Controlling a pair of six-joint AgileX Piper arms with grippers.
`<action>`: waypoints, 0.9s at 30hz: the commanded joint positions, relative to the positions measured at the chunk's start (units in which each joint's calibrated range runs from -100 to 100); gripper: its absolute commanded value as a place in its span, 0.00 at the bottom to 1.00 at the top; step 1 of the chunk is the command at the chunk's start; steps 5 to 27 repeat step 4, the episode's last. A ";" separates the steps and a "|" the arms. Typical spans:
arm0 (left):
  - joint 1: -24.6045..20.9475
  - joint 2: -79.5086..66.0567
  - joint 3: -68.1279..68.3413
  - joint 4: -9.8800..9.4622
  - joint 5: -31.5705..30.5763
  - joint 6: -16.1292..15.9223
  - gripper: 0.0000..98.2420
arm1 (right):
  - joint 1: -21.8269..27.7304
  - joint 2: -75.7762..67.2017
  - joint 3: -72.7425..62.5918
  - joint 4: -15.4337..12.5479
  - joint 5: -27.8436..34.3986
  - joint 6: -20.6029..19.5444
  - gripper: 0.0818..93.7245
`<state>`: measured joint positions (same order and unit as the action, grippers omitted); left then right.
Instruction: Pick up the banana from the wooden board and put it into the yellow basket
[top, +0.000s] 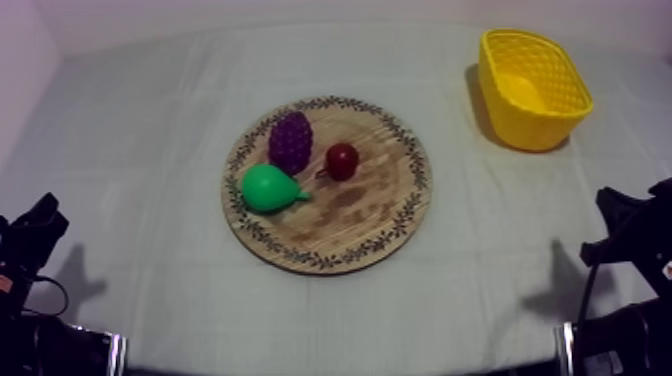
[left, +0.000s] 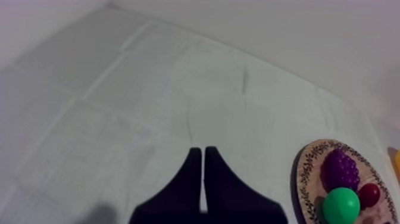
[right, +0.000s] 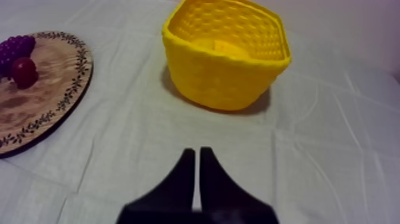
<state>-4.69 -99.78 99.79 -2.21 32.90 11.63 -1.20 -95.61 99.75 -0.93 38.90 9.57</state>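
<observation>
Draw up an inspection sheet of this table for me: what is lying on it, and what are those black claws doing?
Surface: grey-white cloth, creased.
Job's things: round wooden board mid-table; yellow basket far right, with a yellow shape inside, likely the banana.
Clutter: bunch of grapes, pear and small red fruit on the board.
Grippers: left gripper shut on nothing; right gripper shut on nothing, facing the basket.
Cables: nothing seen.
Surroundings: pale wall behind the table.

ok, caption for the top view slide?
Board with grapes, pear and small red fruit at mid-table; basket to its upper right.
</observation>
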 joint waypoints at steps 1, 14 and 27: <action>0.02 -0.05 -0.01 0.03 0.00 0.02 0.00 | -0.02 -0.06 0.02 -0.07 -0.10 -0.04 0.00; 0.02 -0.05 -0.01 0.03 0.00 0.02 0.00 | -0.02 -0.06 0.02 -0.07 -0.10 -0.03 0.00; 0.02 -0.05 -0.01 0.03 0.00 0.02 0.00 | -0.02 -0.06 0.02 -0.07 -0.10 -0.03 0.00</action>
